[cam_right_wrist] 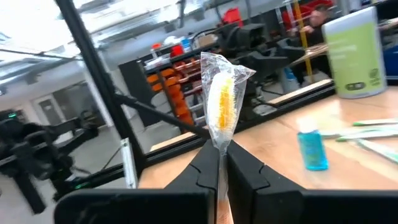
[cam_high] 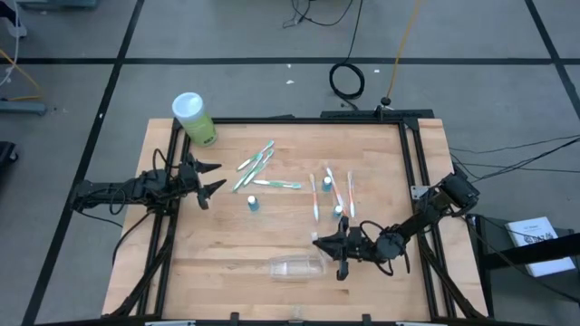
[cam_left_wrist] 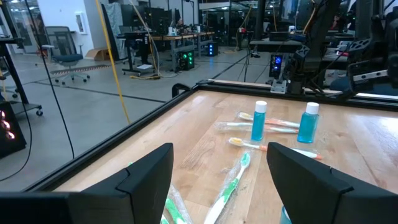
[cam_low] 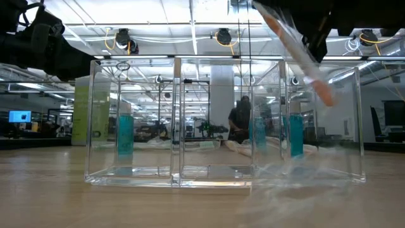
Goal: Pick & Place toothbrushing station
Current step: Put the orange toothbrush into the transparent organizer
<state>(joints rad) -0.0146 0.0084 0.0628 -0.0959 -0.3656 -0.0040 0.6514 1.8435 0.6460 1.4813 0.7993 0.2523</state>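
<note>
Green-white toothbrushes and pink-white toothbrushes lie flat on the wooden table, with three small blue white-capped tubes standing among them. A clear plastic container lies near the front edge; in the low view it shows a dividing wall. My right gripper is just beside it, shut on a wrapped orange-white toothbrush. My left gripper is open and empty at the table's left, its fingers pointing toward the green-white toothbrushes. My right gripper pinches the wrapped toothbrush by its handle between its two fingers. The bristle end in its crinkly clear wrapper sticks out past the fingertips. In the low view the toothbrush is tilted and lifted clear of the table, above the clear container.
A green canister with a white lid stands at the table's far left corner. A black frame runs along the table's edges. Bare wood lies between the toothbrushes and the front edge on the left side.
</note>
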